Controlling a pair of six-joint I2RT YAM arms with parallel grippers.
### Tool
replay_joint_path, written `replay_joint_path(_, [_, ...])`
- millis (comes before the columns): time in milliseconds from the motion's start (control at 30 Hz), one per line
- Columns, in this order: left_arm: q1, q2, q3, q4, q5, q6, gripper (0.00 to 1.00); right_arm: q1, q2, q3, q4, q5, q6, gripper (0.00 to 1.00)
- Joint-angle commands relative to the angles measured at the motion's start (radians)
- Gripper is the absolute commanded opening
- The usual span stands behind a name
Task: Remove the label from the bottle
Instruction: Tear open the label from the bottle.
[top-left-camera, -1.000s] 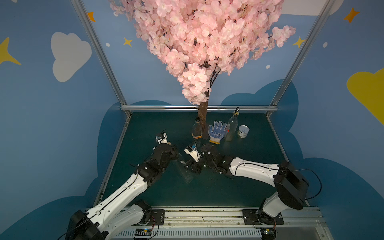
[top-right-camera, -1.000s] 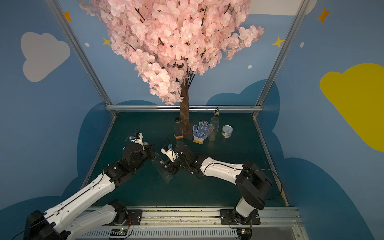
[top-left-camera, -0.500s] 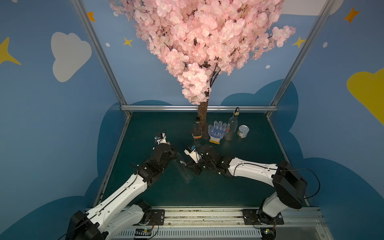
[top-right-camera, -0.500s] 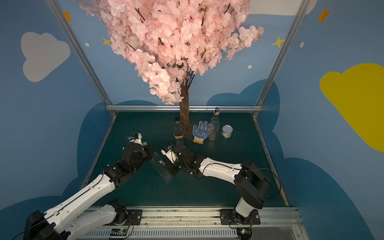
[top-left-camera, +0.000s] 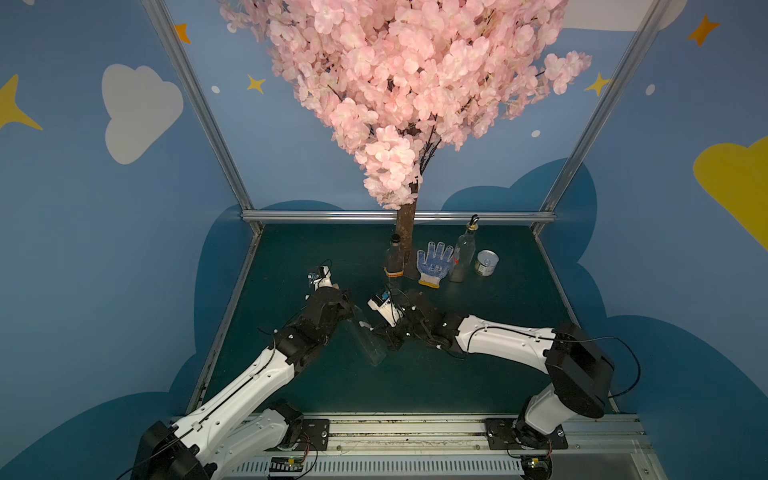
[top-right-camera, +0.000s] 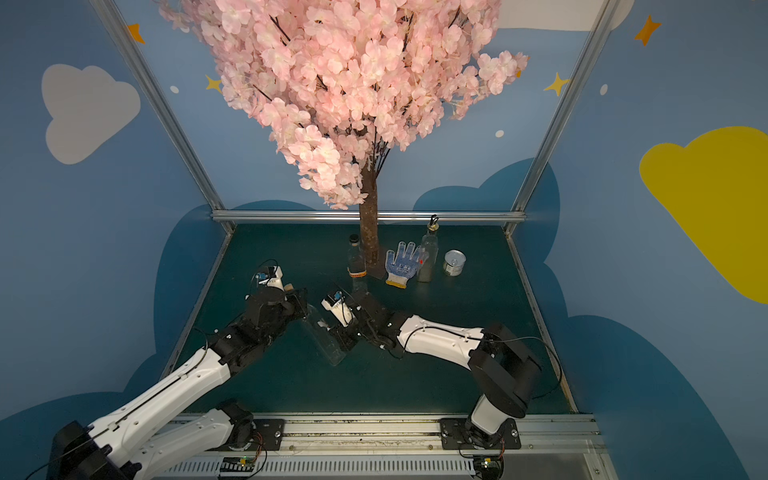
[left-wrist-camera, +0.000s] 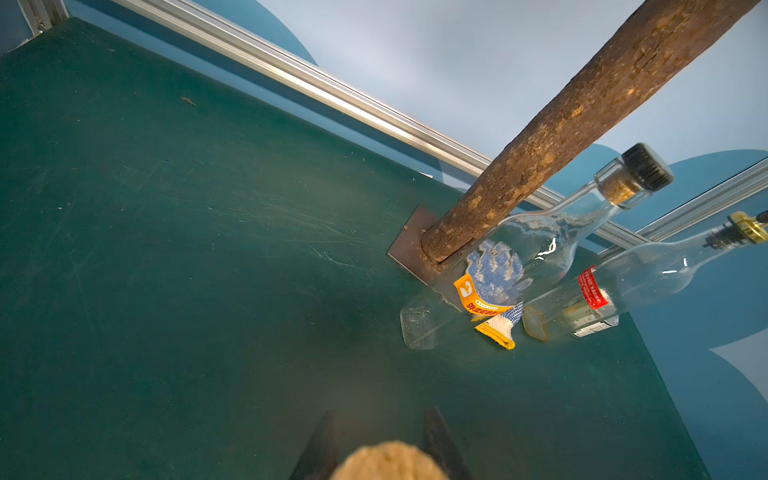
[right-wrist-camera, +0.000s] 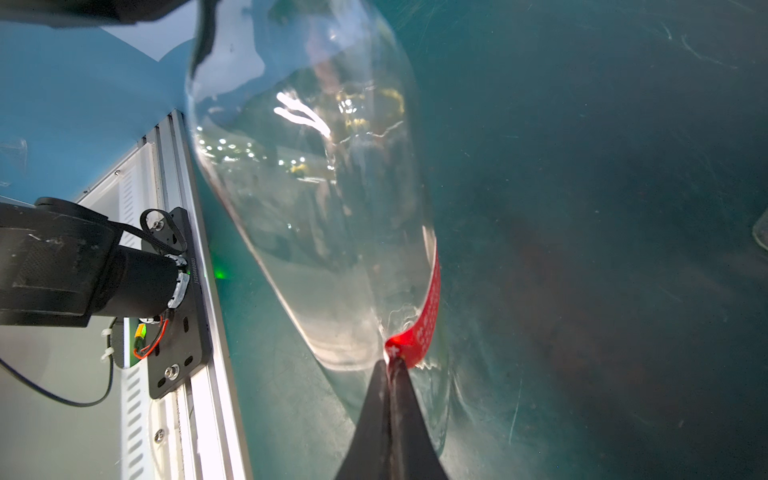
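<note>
Both arms are on the job here. Our left end effector (top-left-camera: 348, 311) is clamped on the corked neck of the clear bottle (top-left-camera: 368, 338). In the left wrist view the cork (left-wrist-camera: 388, 463) sits between its two dark fingers (left-wrist-camera: 325, 440). The bottle slants over the middle of the green worktop (top-left-camera: 415, 386), with its neck up at the left arm and its base down toward the front rail. The base looks to be resting on the worktop, though the clear glass makes that hard to call.

Over to the right side: our right end effector (right-wrist-camera: 390, 368) is pinched together on the lifted corner of the red label (right-wrist-camera: 426, 311). The label runs as a strip up the side of the glass facing the right arm. So it lies straight ahead of the right end effector, with its length along the bottle's long axis. We reckon the pull wants to go back off the glass, peeling along that axis while the left arm braces the neck
</note>
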Motion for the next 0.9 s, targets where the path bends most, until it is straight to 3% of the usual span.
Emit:
replay_joint_path(0, [-0.013,0.0,-0.024,-0.02,0.072,0.02,0.02,0.008,0.008,0.03,-0.02,0.028,-0.012,0.0])
replay_joint_path(867, [-0.012,-0.021,-0.024,-0.041,0.123,0.122,0.02,0.001,-0.016,0.047,-0.131,0.154,-0.045,0.0])
